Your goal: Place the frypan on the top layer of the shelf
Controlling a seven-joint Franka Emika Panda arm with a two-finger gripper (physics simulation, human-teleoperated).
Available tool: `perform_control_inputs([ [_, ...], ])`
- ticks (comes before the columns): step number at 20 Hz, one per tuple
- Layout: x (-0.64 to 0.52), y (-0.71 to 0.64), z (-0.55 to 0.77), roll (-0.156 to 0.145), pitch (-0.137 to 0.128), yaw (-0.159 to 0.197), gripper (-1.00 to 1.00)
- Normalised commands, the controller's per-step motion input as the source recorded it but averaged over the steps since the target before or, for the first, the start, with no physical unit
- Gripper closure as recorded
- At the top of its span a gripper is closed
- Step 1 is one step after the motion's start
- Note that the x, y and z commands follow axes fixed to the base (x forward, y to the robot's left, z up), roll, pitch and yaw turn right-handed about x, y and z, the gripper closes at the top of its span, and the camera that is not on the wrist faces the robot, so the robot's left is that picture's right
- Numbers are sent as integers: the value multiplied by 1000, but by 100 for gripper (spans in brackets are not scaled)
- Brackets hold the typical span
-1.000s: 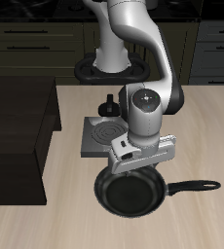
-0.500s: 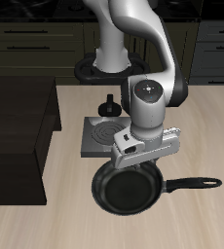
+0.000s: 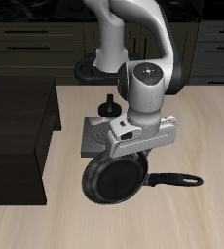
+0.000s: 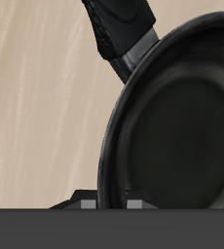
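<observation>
My gripper point(image 3: 130, 146) is clamped on the rim of the frypan point(image 3: 114, 179), which hangs just above the worktop point(image 3: 182, 219) near its front edge, its handle pointing along that edge and its bowl empty in my wrist view point(image 4: 187, 136). Right behind the pan lies the grey burner plate point(image 3: 96, 136), with a small black knob point(image 3: 109, 104) farther back. The shelf point(image 3: 18, 136) stands at the side edge, its flat top bare. My arm reaches forward, wrist bent down over the pan.

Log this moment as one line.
tool: shut on round black frypan | pan: lifted, near grey burner plate | dark wooden shelf: top bare
</observation>
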Motion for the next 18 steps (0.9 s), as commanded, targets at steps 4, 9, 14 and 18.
perform_control_inputs([
  [4,-30,-114,226,-24,-17,22,100],
  [9,16,-131,265,-28,-19,5,100],
  [14,-14,-75,253,-26,-23,-2,100],
  [18,-18,-33,198,-8,-22,1,100],
])
